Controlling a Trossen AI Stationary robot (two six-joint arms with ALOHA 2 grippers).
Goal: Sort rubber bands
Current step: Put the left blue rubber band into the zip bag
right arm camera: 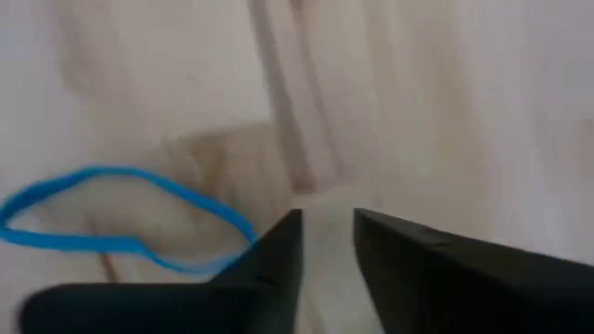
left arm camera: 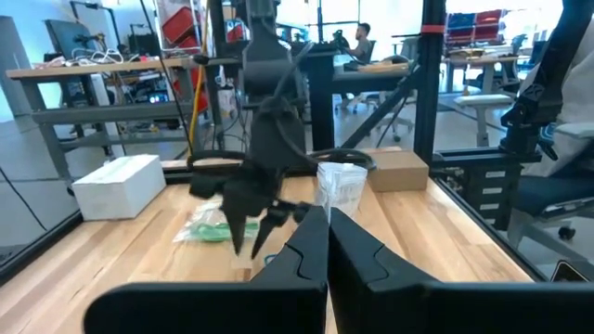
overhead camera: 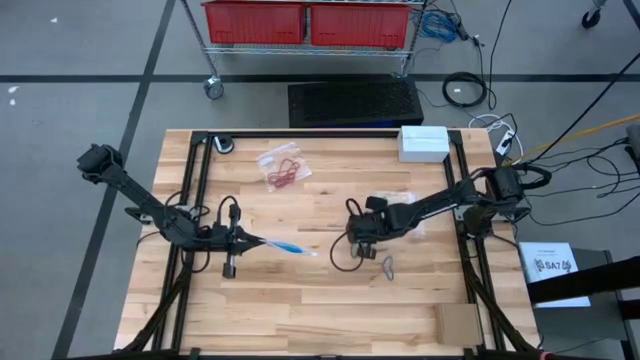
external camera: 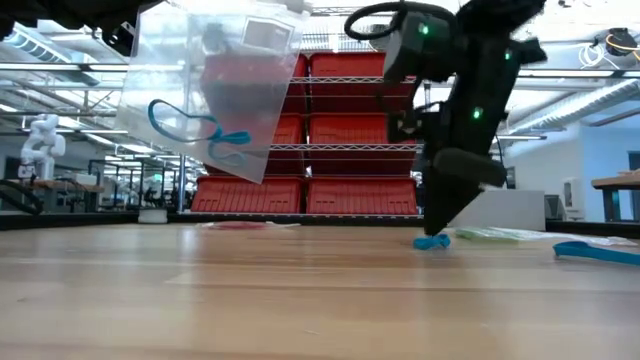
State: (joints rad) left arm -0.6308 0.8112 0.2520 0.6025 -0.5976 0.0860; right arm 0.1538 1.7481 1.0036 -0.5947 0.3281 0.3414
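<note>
Here, a sign reading "SA7"; right end effector [right arm camera: 327,232] narrowly parted beside blue rubber band [right arm camera: 121,218]; left end effector [left arm camera: 327,243] closed.

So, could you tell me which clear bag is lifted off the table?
The bag holding blue bands, pinched by the left claw; the red-band bag and green-band bag lie flat on the table.

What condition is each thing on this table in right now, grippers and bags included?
Left gripper: shut on a clear bag, held up off the table.
Clear bag: hanging in the air, blue bands inside.
Right gripper: down at the tabletop, fingers slightly apart, holding nothing.
Blue rubber band: lying flat beside the right gripper.
Bag of red bands: lying flat.
</note>
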